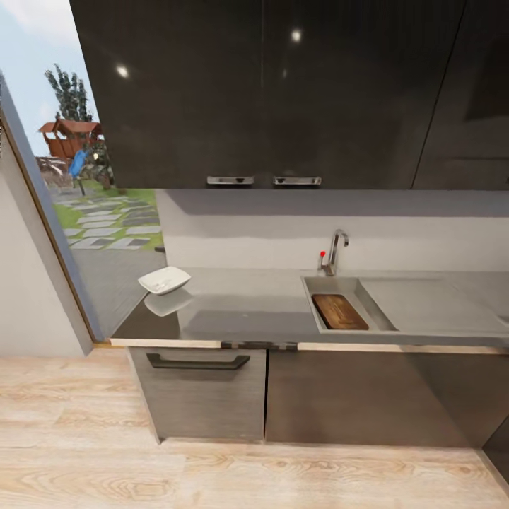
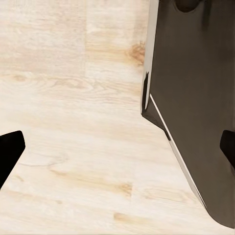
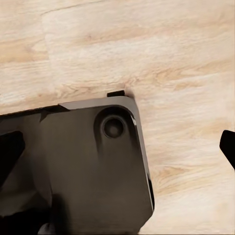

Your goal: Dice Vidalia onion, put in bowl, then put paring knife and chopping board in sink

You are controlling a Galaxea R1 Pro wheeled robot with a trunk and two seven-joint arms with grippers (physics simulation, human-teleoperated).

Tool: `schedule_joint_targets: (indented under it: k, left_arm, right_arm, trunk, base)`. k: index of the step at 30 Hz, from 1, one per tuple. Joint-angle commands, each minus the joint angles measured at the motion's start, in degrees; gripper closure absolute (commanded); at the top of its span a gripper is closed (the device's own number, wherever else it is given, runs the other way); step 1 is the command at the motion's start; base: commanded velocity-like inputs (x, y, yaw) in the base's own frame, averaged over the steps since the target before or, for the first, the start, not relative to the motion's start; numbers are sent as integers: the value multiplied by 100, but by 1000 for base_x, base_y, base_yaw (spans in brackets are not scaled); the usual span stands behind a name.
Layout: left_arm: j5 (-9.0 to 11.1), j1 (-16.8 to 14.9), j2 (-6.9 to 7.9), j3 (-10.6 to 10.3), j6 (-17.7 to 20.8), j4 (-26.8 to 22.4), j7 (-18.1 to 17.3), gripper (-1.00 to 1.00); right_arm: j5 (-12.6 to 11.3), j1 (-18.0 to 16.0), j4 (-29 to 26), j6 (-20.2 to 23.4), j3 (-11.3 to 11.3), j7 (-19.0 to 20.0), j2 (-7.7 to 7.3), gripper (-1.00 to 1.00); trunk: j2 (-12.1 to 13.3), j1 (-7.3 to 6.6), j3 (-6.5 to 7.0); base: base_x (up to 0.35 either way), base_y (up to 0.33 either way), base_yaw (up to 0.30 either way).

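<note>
Left gripper open; chopping board in sink; diced onion in bowl.

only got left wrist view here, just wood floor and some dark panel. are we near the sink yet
Observer: The head view faces the grey recessed sink, a strip of wood floor away; the brown wooden chopping board already lies in its basin.
Operator: bowl anywhere
Observer: The white squarish bowl sits near the left end of the long grey countertop.
Operator: right gripper holding anything
Observer: No. In its wrist view the right gripper is open, over the robot's dark base and the floor.
</note>
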Motion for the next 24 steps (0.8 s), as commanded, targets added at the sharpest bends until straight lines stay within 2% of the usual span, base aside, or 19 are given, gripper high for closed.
schedule_joint_targets:
  k: [1, 6, 9, 15, 17, 19, 22, 24]
  left_arm:
    - [56, 3, 1, -51, -6, -11, 21, -100]
    - [56, 3, 3, -51, -6, -11, 21, -100]
    - [56, 3, 1, -51, -6, -11, 21, -100]
    - [56, 3, -1, -51, -6, -11, 21, -100]
    - [56, 3, 2, -51, -6, -11, 21, -100]
    - [56, 3, 1, -51, -6, -10, 21, -100]
    - [56, 3, 1, -51, -6, -11, 21, -100]
    - [56, 3, 2, -51, -6, -11, 21, -100]
  right_arm:
    - [61, -1, 81, -48, -43, 27, 4, -100]
    - [126, 0, 371, -88, -30, 20, -2, -100]
    - [268, 1, 558, -82, -29, 24, 1, -100]
    - [373, 1, 551, -82, -64, 2, 3, -100]
    - [385, -1, 495, -94, -64, -4, -70, -100]
    - [370, -2, 479, -92, -76, -1, -233, -100]
    - [344, -2, 470, -92, -80, 0, -268, -100]
    - [336, 0, 471, -93, -80, 1, -231, -100]
  trunk:
    - [-10, 4, 0]
    - [-10, 4, 46]
    - [-10, 4, 73]
    - [-10, 4, 97]
    - [-10, 4, 98]
    - [-10, 4, 98]
    - [-10, 4, 98]
    - [-10, 4, 98]
  base:
    - [0, 0, 0]
    - [0, 0, 0]
    - [0, 0, 0]
    - [0, 0, 0]
    - [0, 0, 0]
    - [0, 0, 0]
    - [0, 0, 0]
    - [0, 0, 0]
